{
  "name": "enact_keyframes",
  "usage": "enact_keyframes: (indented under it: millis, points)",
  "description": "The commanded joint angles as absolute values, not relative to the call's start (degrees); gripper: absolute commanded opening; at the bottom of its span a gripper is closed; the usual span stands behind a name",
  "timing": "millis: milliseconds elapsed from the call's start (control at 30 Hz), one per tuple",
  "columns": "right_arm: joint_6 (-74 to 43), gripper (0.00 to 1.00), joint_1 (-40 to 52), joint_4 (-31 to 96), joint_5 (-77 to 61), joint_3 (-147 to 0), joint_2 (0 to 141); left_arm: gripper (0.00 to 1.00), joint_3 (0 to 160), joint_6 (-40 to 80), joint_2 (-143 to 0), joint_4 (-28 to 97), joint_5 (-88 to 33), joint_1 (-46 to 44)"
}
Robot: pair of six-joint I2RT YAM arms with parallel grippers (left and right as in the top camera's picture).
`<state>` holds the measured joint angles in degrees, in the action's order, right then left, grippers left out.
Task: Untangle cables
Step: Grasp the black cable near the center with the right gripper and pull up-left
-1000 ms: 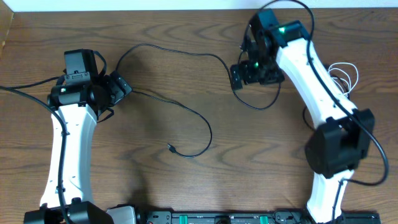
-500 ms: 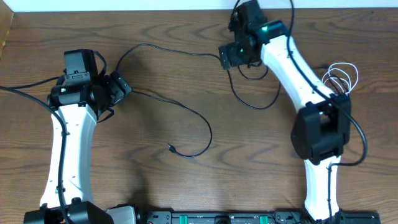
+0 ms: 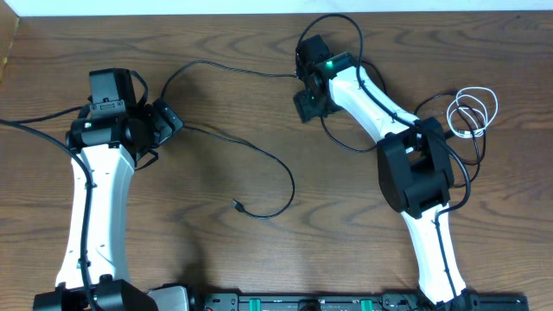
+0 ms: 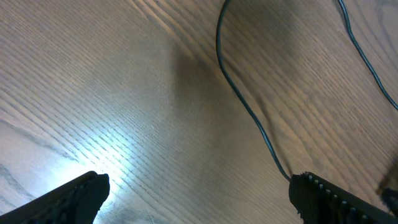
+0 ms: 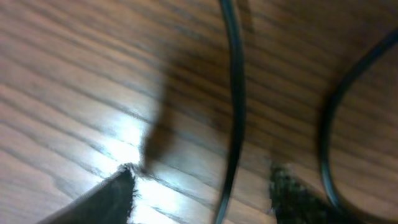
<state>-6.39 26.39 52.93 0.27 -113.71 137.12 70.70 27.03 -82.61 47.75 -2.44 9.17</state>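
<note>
A long black cable (image 3: 233,69) runs from near my left gripper (image 3: 169,121) across the table's far side to my right gripper (image 3: 305,104). A second black cable (image 3: 275,161) curves from the left gripper down to a small plug (image 3: 236,205). A white cable (image 3: 472,111) lies coiled at the far right. In the left wrist view my left gripper (image 4: 199,199) is open and empty, with a black cable (image 4: 249,112) ending by its right finger. In the right wrist view my right gripper (image 5: 205,199) is open low over the wood, a black cable (image 5: 235,118) lying between its fingers.
The thicker black wire of the left arm (image 3: 34,121) trails off the left edge. Loose black cable loops beside the white coil. A black rail (image 3: 302,302) lines the front edge.
My right gripper has swung left across the far side of the table and come down over the black cable. The left arm and the second cable have not moved.
</note>
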Motion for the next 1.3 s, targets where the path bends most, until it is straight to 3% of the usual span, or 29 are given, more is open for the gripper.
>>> enact_keyframes:
  millis: [0, 100, 200, 700, 733, 800, 900, 1000, 1267]
  points:
    - [-6.7, 0.37, 26.6, 53.4, 1.1, -113.8, 138.6, 0.98, 70.9, 27.1, -82.4, 47.9, -1.9, 9.4]
    - [-8.5, 0.22, 26.7, 53.3, -2.9, -114.0, 138.3, 0.98, 70.9, 27.1, -82.4, 47.9, -1.9, 9.4]
    - [-9.6, 0.01, 27.0, 52.9, -8.9, -115.6, 137.9, 0.98, 70.9, 27.1, -82.4, 47.9, -1.9, 9.4]
    - [-26.5, 0.01, 33.4, 53.3, -33.2, -141.4, 135.5, 0.98, 70.9, 27.1, -82.4, 47.9, -1.9, 9.4]
    - [-26.1, 0.12, 34.1, 53.4, -32.8, -143.4, 135.5, 0.98, 70.9, 27.1, -82.4, 47.9, -1.9, 9.4]
    - [-26.1, 0.53, 35.5, 54.7, -29.6, -146.4, 135.5, 0.97, 70.9, 27.1, -82.4, 47.9, -1.9, 9.4]
    - [-26.1, 0.68, 36.9, 58.6, -22.7, -148.4, 135.5, 0.98, 70.9, 27.1, -82.4, 47.9, -1.9, 9.4]
    - [-26.1, 0.98, 36.8, 62.5, -17.3, -148.4, 135.5, 0.98, 70.9, 27.1, -82.4, 47.9, -1.9, 9.4]
    - [-24.4, 0.99, 31.7, 74.3, -13.4, -148.5, 132.5, 0.98, 70.9, 27.1, -82.4, 47.9, -1.9, 9.4]
